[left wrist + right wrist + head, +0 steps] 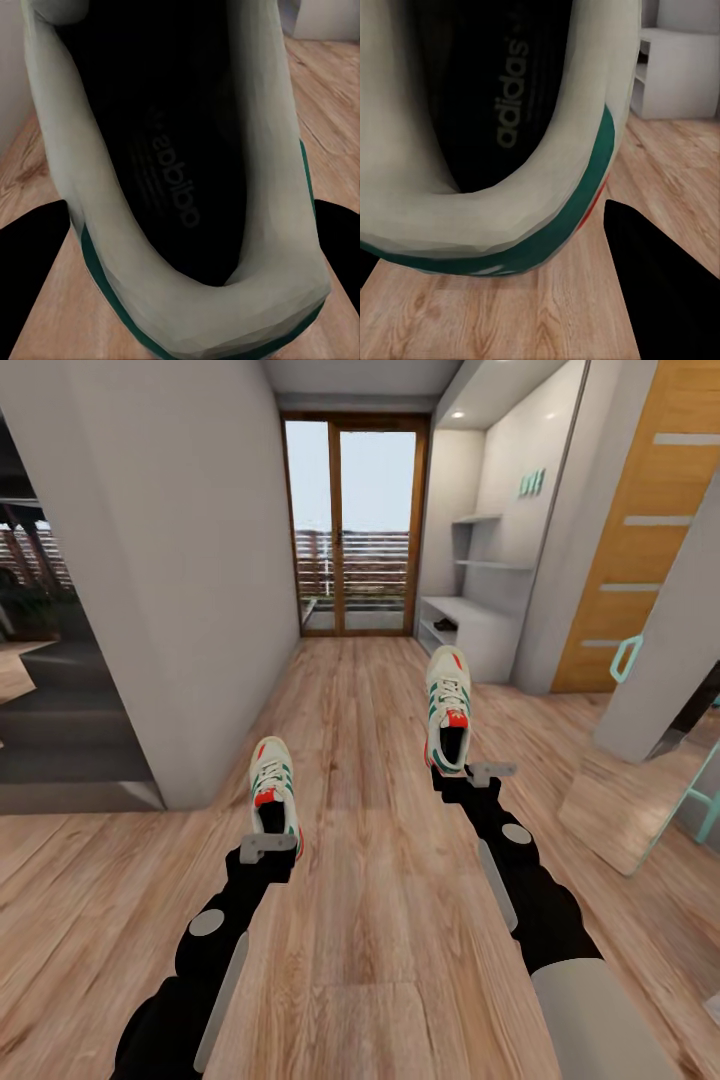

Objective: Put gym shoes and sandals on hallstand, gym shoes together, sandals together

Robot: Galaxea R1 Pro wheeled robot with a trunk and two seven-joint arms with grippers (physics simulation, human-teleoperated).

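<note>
Two gym shoes (pixel 448 710) (pixel 273 785), each gripped at the heel, left gripper (pixel 268 847) clamped on one, right gripper (pixel 478 771) on the other, carried above the corridor floor (pixel 360 920); hallstand (pixel 470 630) at one o'clock; advisably keep both level, set side by side.

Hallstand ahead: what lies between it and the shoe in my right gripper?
In the head view, only bare corridor floor lies between the right gripper's gym shoe and the hallstand. Something dark sits in its lower compartment.

Hallstand (pixel 470 628) stands ahead-right; gym shoes (pixel 272 785) nearer.
</note>
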